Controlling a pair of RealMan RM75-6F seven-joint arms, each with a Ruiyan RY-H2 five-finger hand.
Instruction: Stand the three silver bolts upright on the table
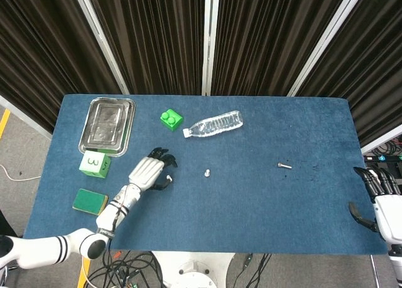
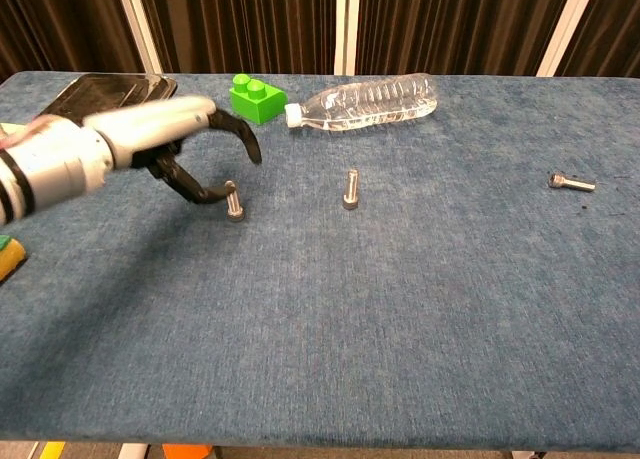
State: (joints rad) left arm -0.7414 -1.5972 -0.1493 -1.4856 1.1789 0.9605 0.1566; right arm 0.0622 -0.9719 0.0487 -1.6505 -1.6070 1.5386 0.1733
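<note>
Three silver bolts are on the blue table (image 1: 251,225). One bolt (image 2: 234,201) (image 1: 168,177) stands upright at the tip of my left hand's thumb; whether the thumb touches it I cannot tell. The left hand (image 2: 170,144) (image 1: 149,170) arches over it with fingers spread, gripping nothing. A second bolt (image 2: 350,189) (image 1: 206,172) stands upright mid-table. The third bolt (image 2: 571,183) (image 1: 284,165) lies on its side to the right. My right hand (image 1: 380,197) hangs off the table's right edge, fingers apart and empty.
A clear plastic bottle (image 1: 213,125) (image 2: 365,101) lies at the back, with a green toy brick (image 1: 171,119) (image 2: 255,97) beside it. A metal tray (image 1: 108,123), a green cube marked 3 (image 1: 95,162) and a green-yellow sponge (image 1: 90,201) sit at the left.
</note>
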